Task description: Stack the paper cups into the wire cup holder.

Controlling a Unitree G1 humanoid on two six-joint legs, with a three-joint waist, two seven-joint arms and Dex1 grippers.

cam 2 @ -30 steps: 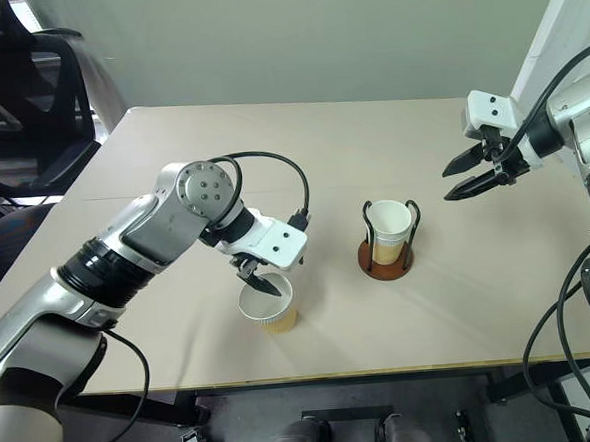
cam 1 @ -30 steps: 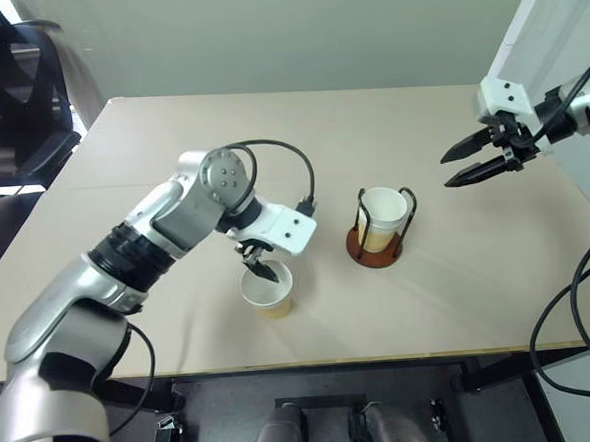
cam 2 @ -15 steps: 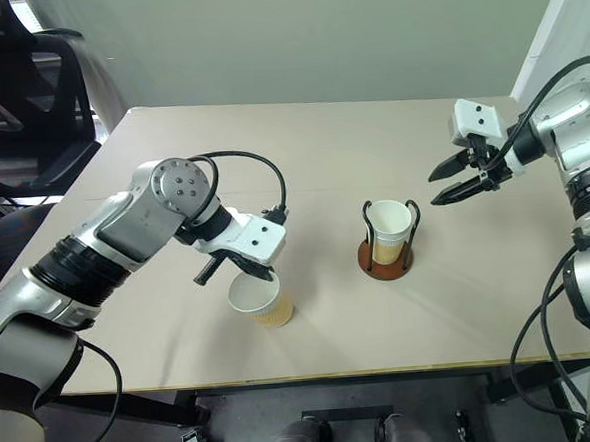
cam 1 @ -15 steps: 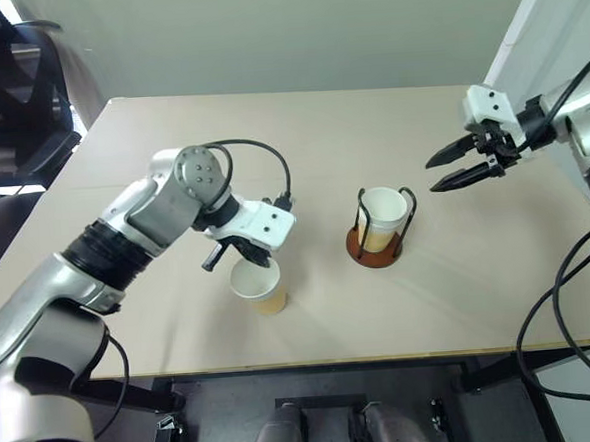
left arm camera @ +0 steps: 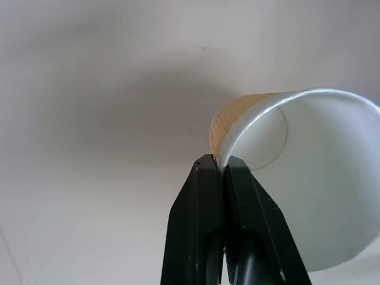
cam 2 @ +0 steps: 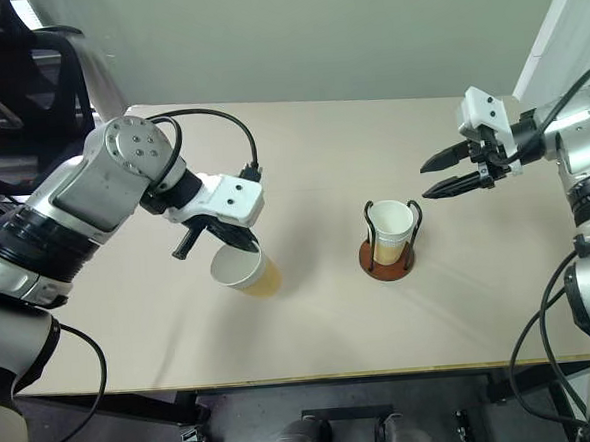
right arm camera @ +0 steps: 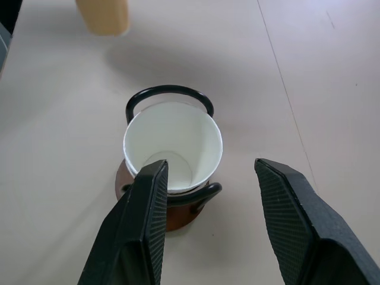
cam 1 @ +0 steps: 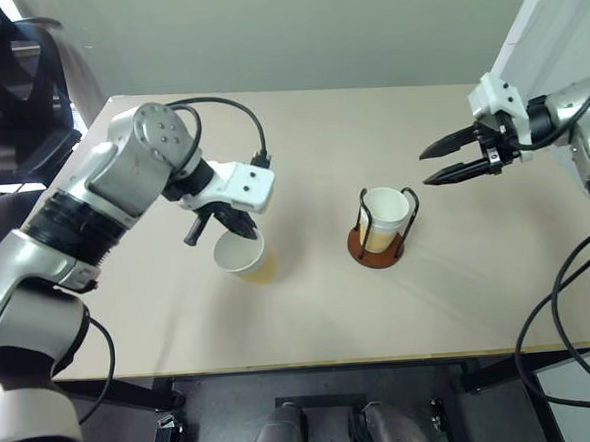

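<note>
In the left wrist view, the held paper cup (left arm camera: 309, 172) is cut off by the picture's edge, and part of its rim is hidden behind the left gripper (left arm camera: 222, 169). The base of the wire cup holder (right arm camera: 169, 215) is largely covered by the cup (right arm camera: 173, 145) seated inside it.

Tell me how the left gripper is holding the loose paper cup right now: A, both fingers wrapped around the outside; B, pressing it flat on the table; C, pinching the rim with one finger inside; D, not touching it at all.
C: the left gripper is shut on the rim of the paper cup, one finger inside the wall, one outside.
</note>
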